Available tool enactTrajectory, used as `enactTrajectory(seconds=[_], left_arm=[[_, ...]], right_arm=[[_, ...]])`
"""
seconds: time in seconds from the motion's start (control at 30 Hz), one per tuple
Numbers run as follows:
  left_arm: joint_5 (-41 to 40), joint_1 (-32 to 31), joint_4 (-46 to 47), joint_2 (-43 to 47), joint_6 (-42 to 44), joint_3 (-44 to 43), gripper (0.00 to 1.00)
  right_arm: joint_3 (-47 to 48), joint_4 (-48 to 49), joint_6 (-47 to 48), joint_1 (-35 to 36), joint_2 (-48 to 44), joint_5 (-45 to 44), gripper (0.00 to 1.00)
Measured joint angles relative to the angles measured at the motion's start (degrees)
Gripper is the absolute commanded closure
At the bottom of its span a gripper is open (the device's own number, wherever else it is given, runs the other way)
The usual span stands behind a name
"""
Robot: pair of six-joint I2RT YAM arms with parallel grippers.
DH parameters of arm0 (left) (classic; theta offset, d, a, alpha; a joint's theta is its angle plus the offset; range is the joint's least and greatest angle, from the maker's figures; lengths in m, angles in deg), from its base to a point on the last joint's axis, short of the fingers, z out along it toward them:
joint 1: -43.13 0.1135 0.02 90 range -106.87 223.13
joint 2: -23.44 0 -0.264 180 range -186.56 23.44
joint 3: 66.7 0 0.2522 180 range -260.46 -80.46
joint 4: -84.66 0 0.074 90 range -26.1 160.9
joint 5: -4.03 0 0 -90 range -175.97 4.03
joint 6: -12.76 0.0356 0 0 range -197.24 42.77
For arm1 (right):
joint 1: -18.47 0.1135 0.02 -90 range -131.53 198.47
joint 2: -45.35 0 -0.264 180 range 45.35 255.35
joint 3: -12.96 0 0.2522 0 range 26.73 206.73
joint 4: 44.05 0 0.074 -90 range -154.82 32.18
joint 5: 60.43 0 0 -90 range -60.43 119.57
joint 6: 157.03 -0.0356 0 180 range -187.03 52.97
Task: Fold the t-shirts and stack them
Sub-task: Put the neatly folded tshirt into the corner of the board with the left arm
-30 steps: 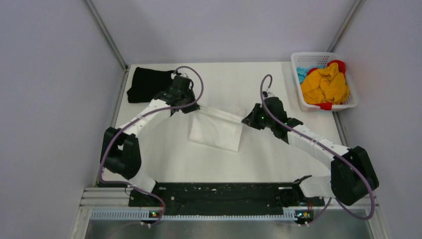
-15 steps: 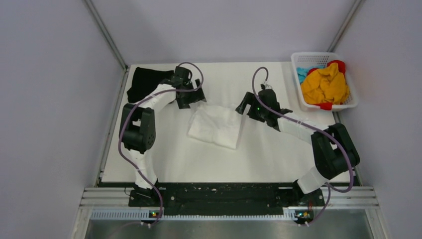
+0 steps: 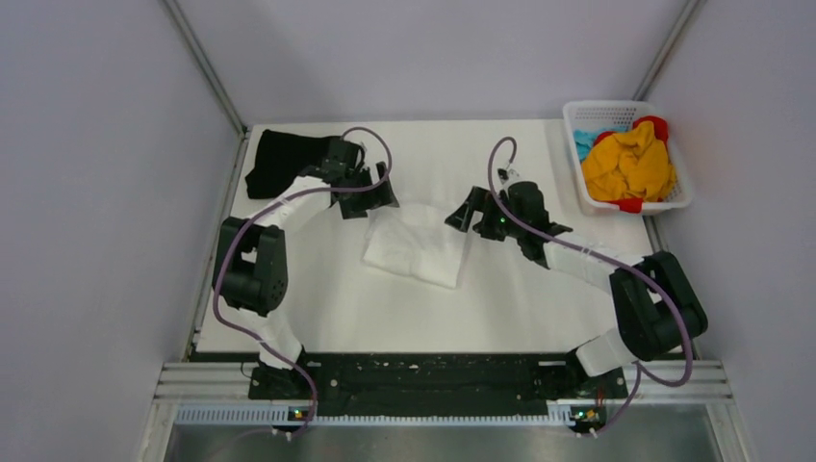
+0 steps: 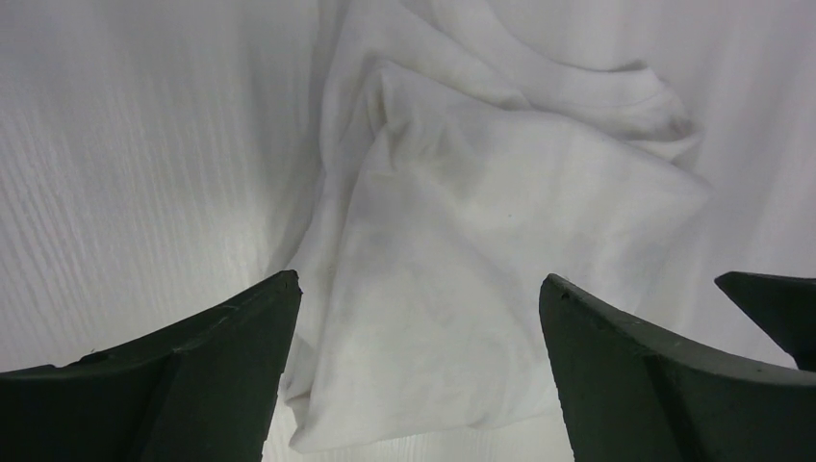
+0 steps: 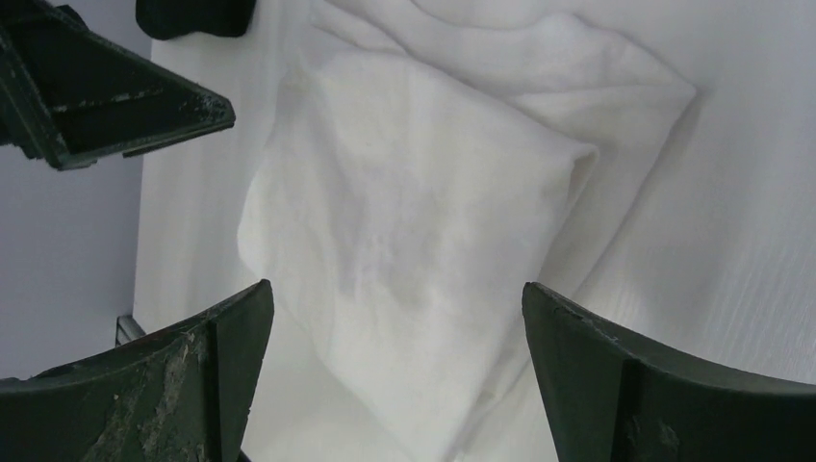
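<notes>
Since the moment before, both pincers had let go of the white t-shirt (image 3: 419, 245): its far edge, then stretched taut between them, had dropped, and the garment lay slack on the table (image 3: 500, 308). It rested as a roughly folded rectangle, its near part flat and its far edge bunched into soft rolls and creases. The left gripper (image 4: 419, 281) was observed just beyond the white t-shirt's far-left corner, jaws spread wide and holding nothing, with the cloth visible on the surface below and between its fingers. The right gripper (image 5: 398, 287) stood just beyond the white t-shirt's far-right corner, likewise spread wide and empty, looking down over the same fold; one finger of the left gripper showed at the upper left of the right wrist view. Neither pincer appeared to touch the fabric, though the overhead view did not settle how far above it they hung. The black t-shirt (image 3: 284, 162) lay in a flat, folded rectangle well to the far left of the white t-shirt, behind the left gripper's wrist, apart from the white one and not stacked with it. A white lattice basket (image 3: 676, 200) sat well to the far right of the white t-shirt, holding yellow cloth (image 3: 630, 166) with red and blue pieces around it.
</notes>
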Motion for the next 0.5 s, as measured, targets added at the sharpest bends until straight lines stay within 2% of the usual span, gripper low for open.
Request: enactTrajectory(seconds=[0.17,0.33,0.4,0.5], left_arm=[[-0.44,0.79,-1.01,-1.51,0.39,1.05,0.01],[1.86,0.98,-0.83,-6.88,1.14,1.03,0.07],[2.89,0.87,-0.5,-8.02,1.18,1.05,0.12],[2.82,0.44,0.7,-7.93,0.63,1.77,0.27]], right_arm=[[-5.25,-1.84,0.0,0.0,-6.88,1.03,0.01],[-8.94,-7.98,0.66,0.0,-18.43,-1.86,0.01],[-9.62,-10.99,1.11,0.0,-23.43,-4.17,0.01],[-10.23,-14.99,1.55,0.0,-30.29,-7.5,0.01]])
